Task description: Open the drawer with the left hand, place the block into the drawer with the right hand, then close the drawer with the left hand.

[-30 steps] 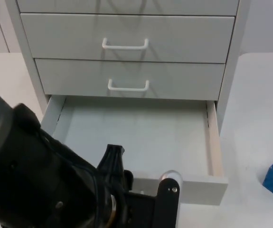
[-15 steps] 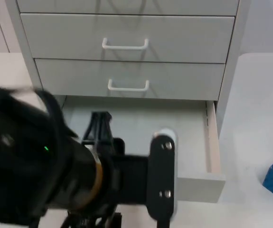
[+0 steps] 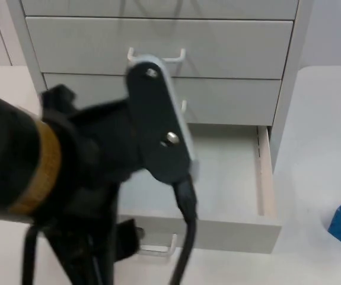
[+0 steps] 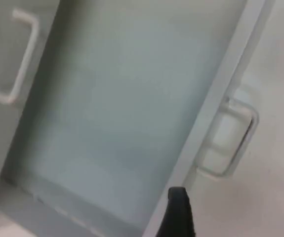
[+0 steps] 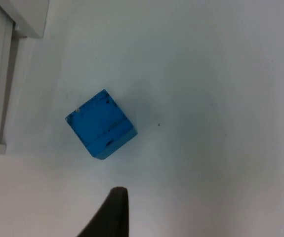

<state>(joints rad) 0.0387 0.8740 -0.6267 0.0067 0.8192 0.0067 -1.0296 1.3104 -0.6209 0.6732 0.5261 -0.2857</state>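
Left pincer (image 4: 179, 217) lifted off drawer (image 3: 241, 228) | grip unreadable | block (image 5: 101, 124) untouched

— What is seen behind the white table top (image 3: 330, 119)?

— A tall, light grey cabinet (image 3: 289, 89) is set on it, against the pale grey partition wall (image 3: 330, 29).

— How is its front laid out?

— Two shut grey drawer fronts are stacked, the upper one (image 3: 235, 47) directly above the lower one (image 3: 229, 101). A white bar handle (image 3: 180, 57) is fixed to the upper front, and the lower front's white bar handle (image 4: 23, 59) is seen in the left wrist view.

— And the table elsewhere?

— Plain white surface (image 5: 206, 74) is shown in the right wrist view.
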